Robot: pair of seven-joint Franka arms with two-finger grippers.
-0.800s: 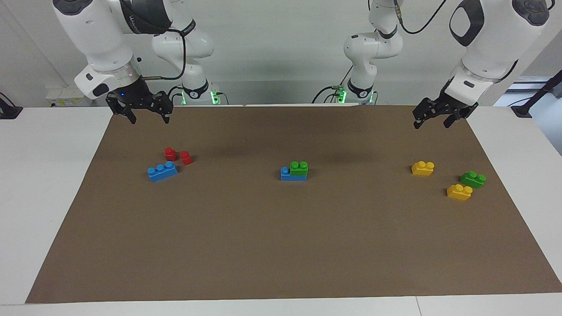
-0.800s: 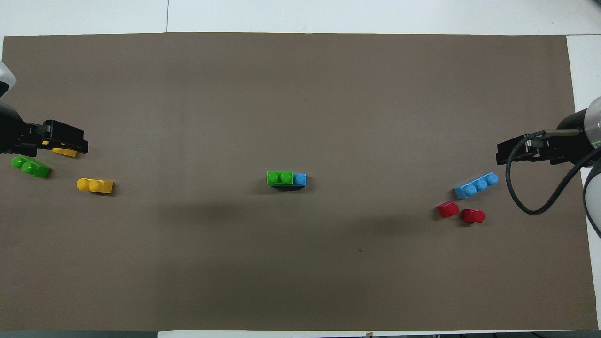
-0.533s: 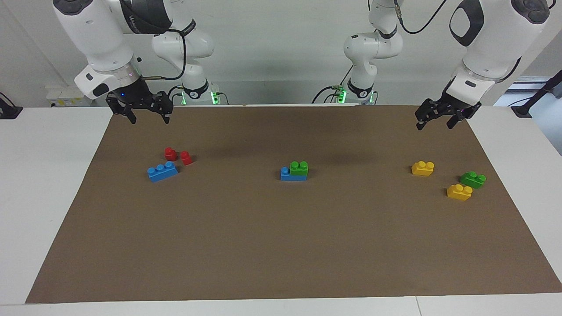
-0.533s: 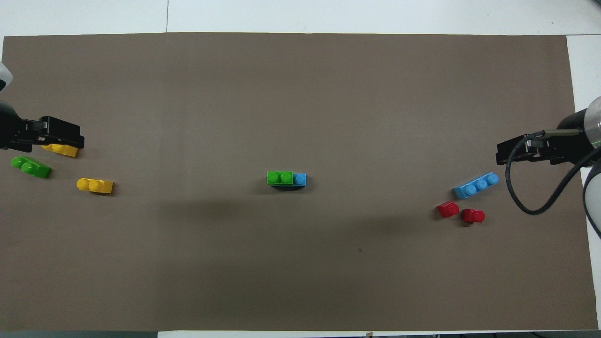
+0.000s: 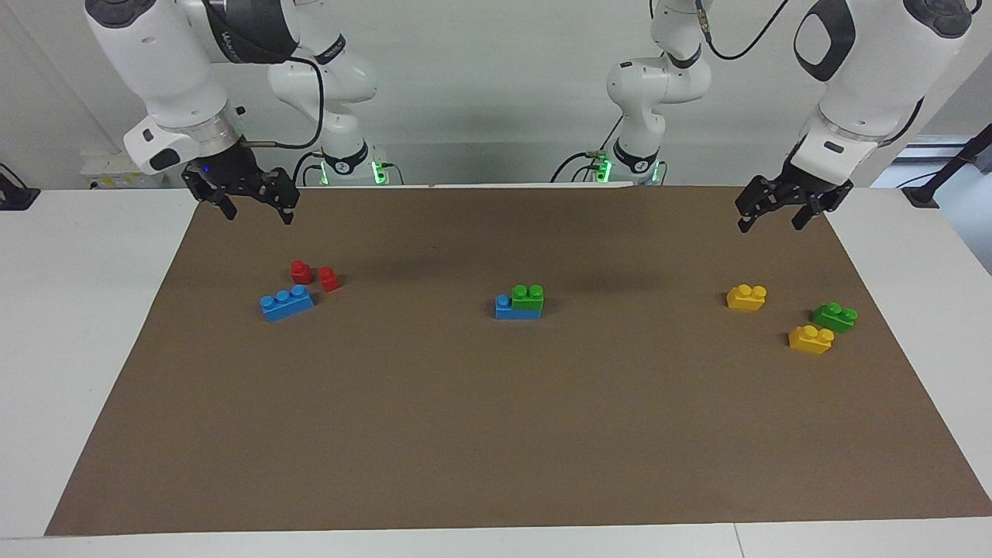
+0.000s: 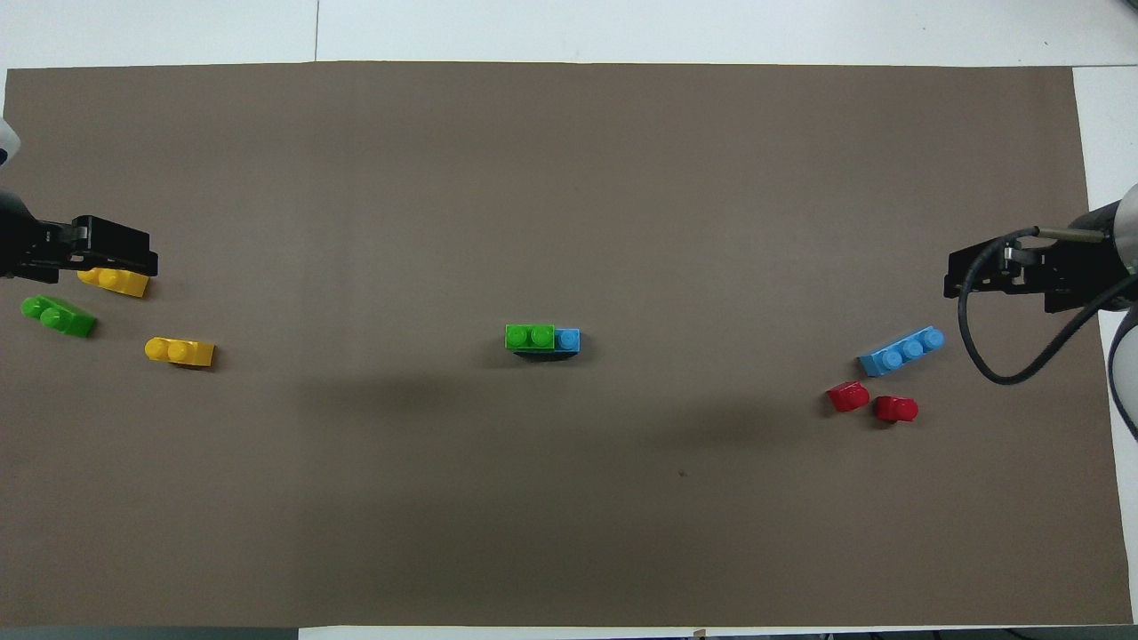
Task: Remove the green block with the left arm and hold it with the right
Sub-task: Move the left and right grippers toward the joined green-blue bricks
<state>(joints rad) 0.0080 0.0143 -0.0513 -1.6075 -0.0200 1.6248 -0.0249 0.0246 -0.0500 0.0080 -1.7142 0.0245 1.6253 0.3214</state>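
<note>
I have not started yet — my left gripper and right gripper hang wide apart, holding nothing. Next, my right must pinch the blue block so my left can pull the green block off.

We see a white desk under a brown mat, on which lie a blue brick topped by a green block mid-mat, a longer blue brick beside two red bricks toward the right arm's end, and two yellow bricks with a loose green brick toward the left arm's end.
</note>
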